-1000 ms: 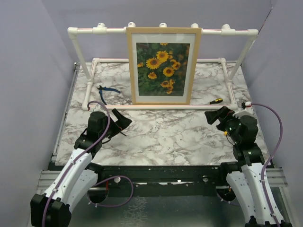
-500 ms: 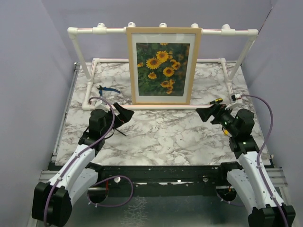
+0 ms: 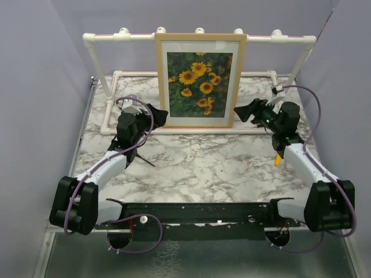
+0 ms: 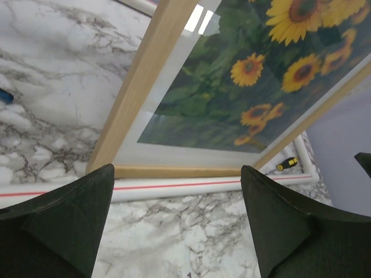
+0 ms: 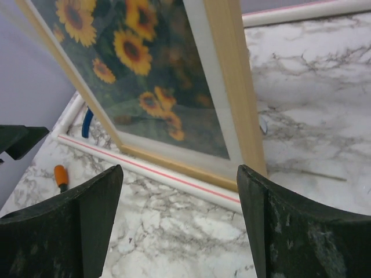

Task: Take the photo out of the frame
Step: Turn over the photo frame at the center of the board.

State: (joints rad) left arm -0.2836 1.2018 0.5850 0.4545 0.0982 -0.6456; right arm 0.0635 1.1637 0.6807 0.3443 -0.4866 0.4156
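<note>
The frame [image 3: 161, 81], thin light wood with a white mat, stands upright against the white pipe rack. The sunflower photo [image 3: 200, 81] sits inside it behind glass. My left gripper [image 3: 156, 116] is open just in front of the frame's lower left corner. My right gripper [image 3: 242, 111] is open by the lower right corner. Neither touches the frame. In the left wrist view the frame [image 4: 139, 87] and photo [image 4: 243, 75] rise just beyond the open left gripper [image 4: 177, 169]. The right wrist view shows the frame [image 5: 232, 75] and photo [image 5: 139, 63] above the open right gripper [image 5: 179, 169].
The white PVC rack [image 3: 104, 75] has a low front pipe [image 4: 174, 186] at the frame's foot. A yellow-and-black screwdriver [image 4: 288, 164] lies by that pipe on the right. An orange-handled tool [image 5: 61, 176] and a blue-handled tool [image 5: 87, 121] lie on the left.
Both arms have stretched away from the near edge toward the frame, the left to its lower left corner, the right to its lower right corner. The frame has not moved.
</note>
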